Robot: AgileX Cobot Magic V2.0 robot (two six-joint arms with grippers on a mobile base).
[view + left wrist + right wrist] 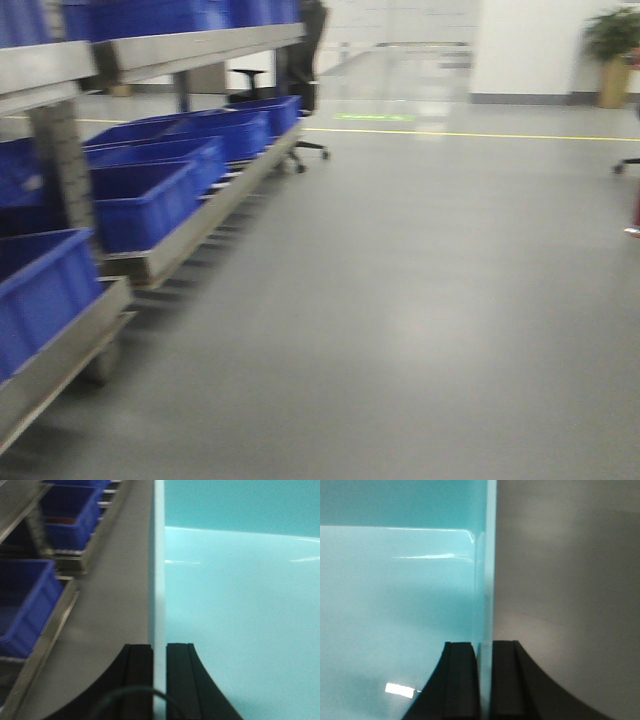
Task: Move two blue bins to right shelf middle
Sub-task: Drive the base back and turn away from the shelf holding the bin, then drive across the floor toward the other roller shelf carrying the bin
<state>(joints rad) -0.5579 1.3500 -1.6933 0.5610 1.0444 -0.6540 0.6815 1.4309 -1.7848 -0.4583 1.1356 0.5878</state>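
1. Grey workshop floor (420,320) fills most of the front view, crossed by a yellow line (480,134). An office chair (305,70) and a potted plant (612,40) are seen at the back.
2. A metal shelving rack (215,215) is seen along the left side, and dark blue bins (140,205) are lined up on its lower deck. More are stored on the deck above.
3. A pale blue bin (240,605) is held between the two arms. It is seen only in the wrist views, and floor is seen beyond its walls.
4. The left gripper (159,652) is clamped on one side wall of this bin, with one finger inside and one outside.
5. The right gripper (485,650) is closed the same way on another wall, judged to be the opposite one.
6. The visible interior is bare and glossy, so the bin is judged to be empty, light and stiff, of moulded plastic.
7. Its smooth walls are judged to be slippery in a thin pinch, so a hold at the upper rim of two opposite walls is favoured.
8. Both holds are best kept level, since a tilt could let a wall slide between the pads.
9. The right shelf named in the task cannot be picked out in these views.
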